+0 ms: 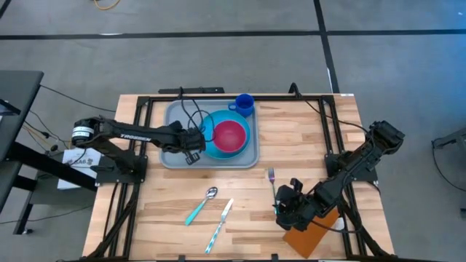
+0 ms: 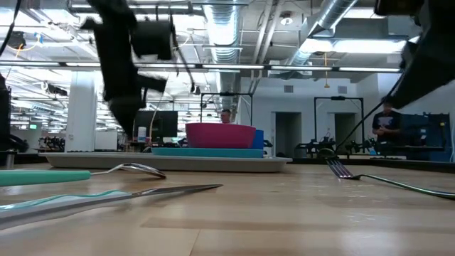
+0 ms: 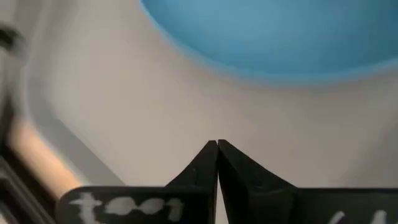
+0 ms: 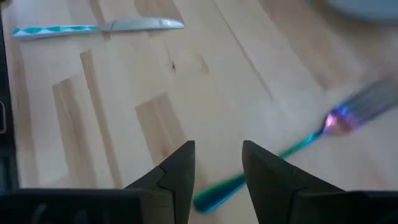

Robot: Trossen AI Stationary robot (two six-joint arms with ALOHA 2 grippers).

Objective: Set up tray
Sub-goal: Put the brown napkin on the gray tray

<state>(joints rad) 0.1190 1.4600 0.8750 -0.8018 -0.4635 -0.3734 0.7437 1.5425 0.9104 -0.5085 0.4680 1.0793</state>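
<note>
In the low view, the knife (image 2: 106, 201) lies nearest the camera, stretched across the lower left of the frame on the wooden table (image 2: 298, 220), with the spoon (image 2: 85, 173) just behind it and the fork (image 2: 377, 178) at the right. Seen from above, the knife (image 1: 219, 225) and spoon (image 1: 202, 205) lie side by side in the lower middle of the frame, both slanted, and the fork (image 1: 273, 185) lies right of them, its tines toward the top. The tray (image 1: 172, 149) sits in the upper middle of the high view, holding a round blue plate (image 1: 210, 124) with a pink bowl (image 1: 229, 136) on it; a blue cup (image 1: 244, 105) stands at the tray's upper right corner. The left gripper (image 1: 193, 148) is over the tray's left part, just beside the plate, and the left wrist view shows its fingers (image 3: 202, 171) pressed together above the tray floor (image 3: 112, 99) near the plate's edge (image 3: 273, 37). The right gripper (image 1: 286, 209) is in the lower right of the high view, at the fork's handle end; in the right wrist view its fingers (image 4: 177, 174) are spread apart with the fork's teal handle (image 4: 249, 177) between them, not gripped. A rust-brown napkin (image 1: 309, 234) lies partly under that arm near the table's lower right edge.
</note>
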